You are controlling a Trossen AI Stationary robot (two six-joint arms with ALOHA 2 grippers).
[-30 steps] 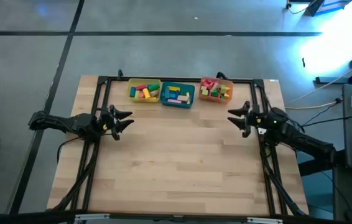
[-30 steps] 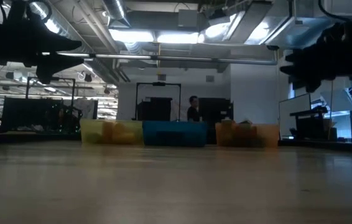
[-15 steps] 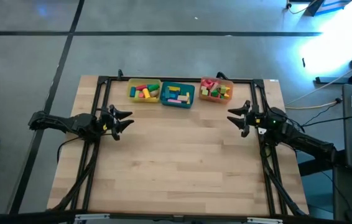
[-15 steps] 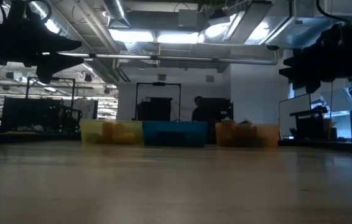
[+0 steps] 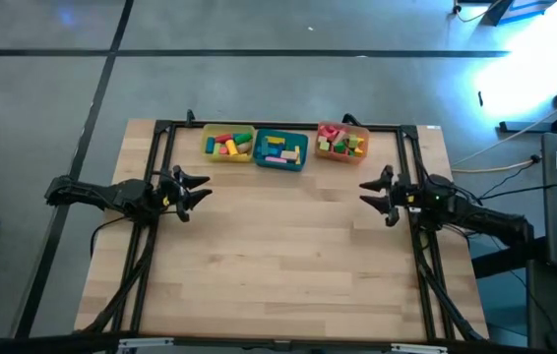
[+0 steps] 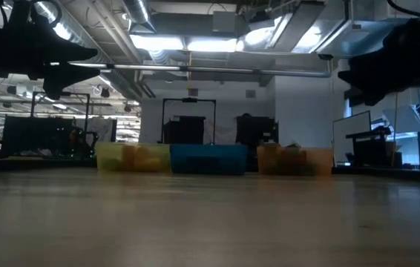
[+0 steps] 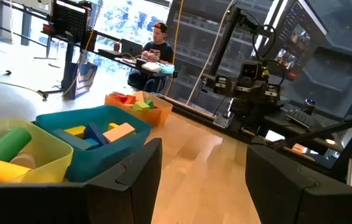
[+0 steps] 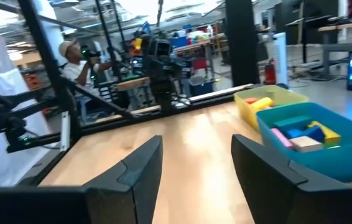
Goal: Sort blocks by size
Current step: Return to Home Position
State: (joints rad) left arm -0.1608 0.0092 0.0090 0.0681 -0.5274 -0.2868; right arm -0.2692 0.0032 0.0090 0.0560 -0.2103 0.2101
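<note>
The blocks lie in three trays along the table's far edge: a yellow tray [image 5: 229, 144], a teal tray [image 5: 280, 149] and an orange tray [image 5: 341, 143]. Each holds several coloured blocks. My left gripper [image 5: 200, 190] hovers open and empty over the table's left side, fingers pointing toward the right. My right gripper [image 5: 369, 191] hovers open and empty over the right side, fingers pointing toward the left. The left wrist view shows the yellow tray [image 7: 8, 155], the teal tray [image 7: 89, 140] and the orange tray [image 7: 140, 104]. The right wrist view shows the teal tray [image 8: 313, 140] and the yellow tray [image 8: 269, 102].
A black frame [image 5: 278, 126] runs along the table's far edge and down both sides. The bare wooden table top [image 5: 278, 256] lies between and in front of the arms. A person sits beyond the table in the left wrist view [image 7: 156, 46].
My right gripper has moved a little toward the table's near edge and turned slightly; its fingers stay open. In the low view a person beyond the table has walked to the right.
</note>
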